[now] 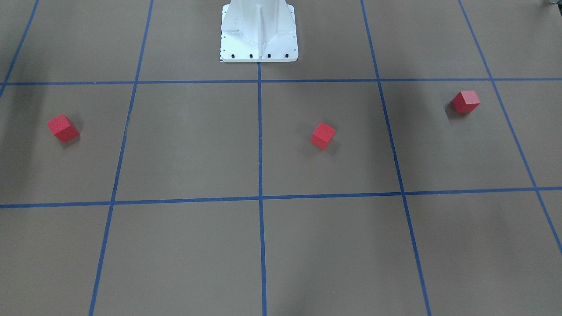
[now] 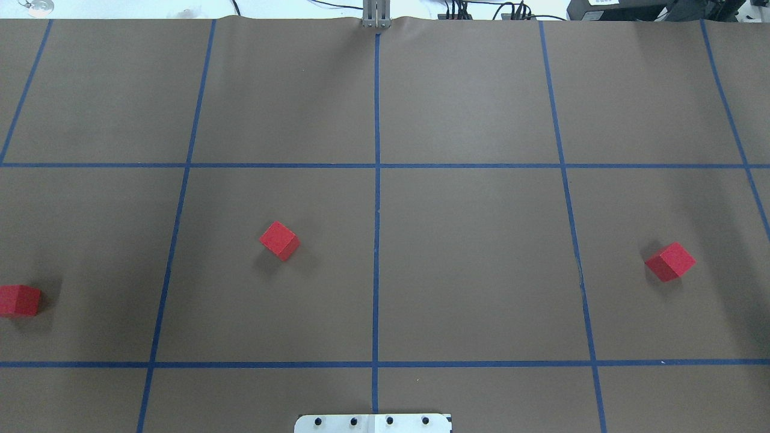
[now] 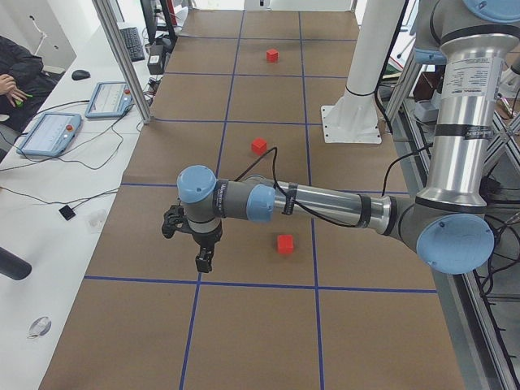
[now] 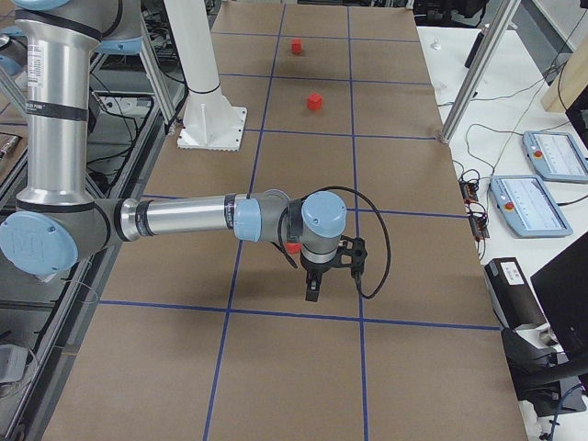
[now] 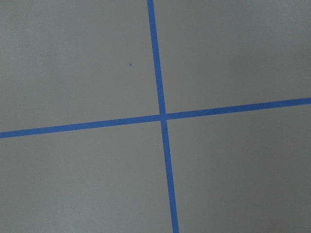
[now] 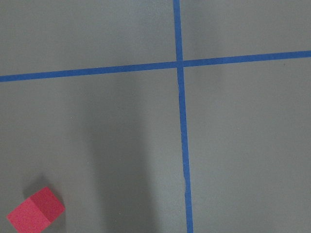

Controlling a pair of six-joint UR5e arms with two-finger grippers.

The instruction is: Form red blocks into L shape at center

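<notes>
The left pincer (image 3: 200,258) hangs above the surface (image 3: 244,341); it is spread wide. The nearest red block (image 3: 284,244) lies close to it, on the robot's side, and the middle red block (image 3: 259,146) sits well beyond. The right pincer (image 4: 313,288) is equally wide open. The third red block (image 4: 291,247) lies near it, half hidden behind the wrist.

Red blocks (image 2: 280,240): plain matte red, unmarked faces.
Counter (image 2: 469,258): flat brown, crossed by a square grid.
Tape lines (image 2: 376,240): thin, bright blue.
Robot base (image 1: 259,30): white, with a row of black bolt dots.
Arms (image 3: 325,205): silver tubes, pale blue joint caps.
</notes>
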